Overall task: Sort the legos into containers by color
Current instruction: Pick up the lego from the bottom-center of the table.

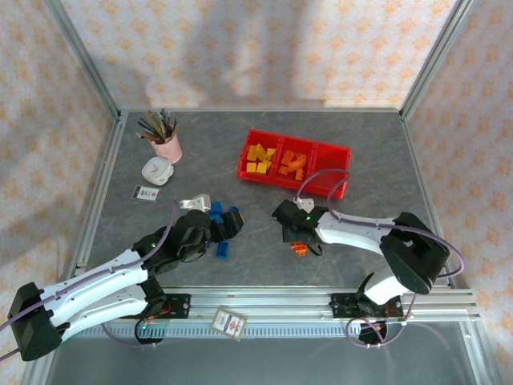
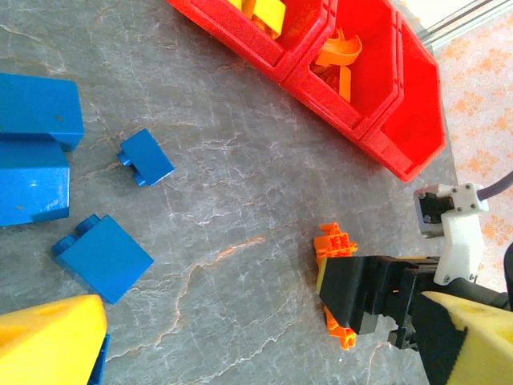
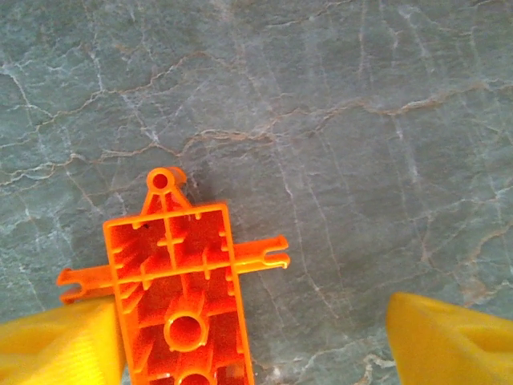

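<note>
Right gripper (image 1: 298,239) hangs low over a long orange studded plastic brick (image 1: 300,249) near the front of the grey stone-patterned table (image 1: 377,233) in the top view. The left gripper (image 1: 224,228) sits among small blue plastic bricks (image 1: 222,249). Behind them, the red opaque three-compartment tray (image 1: 264,178) holds yellow pieces (image 1: 258,164) in its left bin and orange pieces (image 1: 292,164) in the middle one.

From the left wrist, that gripper's yellow fingers (image 2: 48,341) stand wide apart, clamping nothing.

From the right wrist, the orange brick lies hollow side up. One yellow pad (image 3: 60,345) touches its long edge and the other stands well apart, so the jaws are open with no grip.
</note>
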Robot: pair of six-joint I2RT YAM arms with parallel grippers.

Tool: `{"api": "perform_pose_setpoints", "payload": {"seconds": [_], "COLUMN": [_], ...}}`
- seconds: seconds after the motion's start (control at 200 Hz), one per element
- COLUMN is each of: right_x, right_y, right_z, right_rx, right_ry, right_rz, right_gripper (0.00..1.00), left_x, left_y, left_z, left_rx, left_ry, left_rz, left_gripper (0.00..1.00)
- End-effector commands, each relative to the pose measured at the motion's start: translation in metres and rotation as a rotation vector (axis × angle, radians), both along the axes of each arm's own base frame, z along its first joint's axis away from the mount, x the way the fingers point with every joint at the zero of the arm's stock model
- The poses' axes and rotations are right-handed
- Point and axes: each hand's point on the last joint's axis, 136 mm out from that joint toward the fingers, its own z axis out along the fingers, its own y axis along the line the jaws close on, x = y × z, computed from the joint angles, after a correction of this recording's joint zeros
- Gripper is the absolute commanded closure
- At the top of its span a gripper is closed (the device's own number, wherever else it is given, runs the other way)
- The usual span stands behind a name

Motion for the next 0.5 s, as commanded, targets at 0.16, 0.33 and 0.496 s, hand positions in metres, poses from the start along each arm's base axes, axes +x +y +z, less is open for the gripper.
{"api": "perform_pose_setpoints", "payload": {"seconds": [0.16, 0.33, 0.496], "right_x": [0.0061, 0.0048, 0.0026], "right_y": [0.0138, 0.0182, 0.0202], "right_z": [-0.0019, -0.0060, -0.0071], "right_rx": [0.040, 0.054, 0.067], "right_ry": [0.008, 0.022, 0.034], "right_rz": [0.054, 0.070, 0.073], "right_gripper": [0.37, 0.49, 0.62], "left_x": [0.0063, 0.0063, 0.0066], "left_y": [-0.0006, -0.0006, 0.0007], "left_z": [0.0123, 0.0140, 0.0145], "left_rx": [0.007, 0.005, 0.013], "left_ry": [-0.040, -0.042, -0.044], "left_rz": [0.011, 0.011, 0.013], "left_gripper": [0.01, 0.01, 0.01]}}
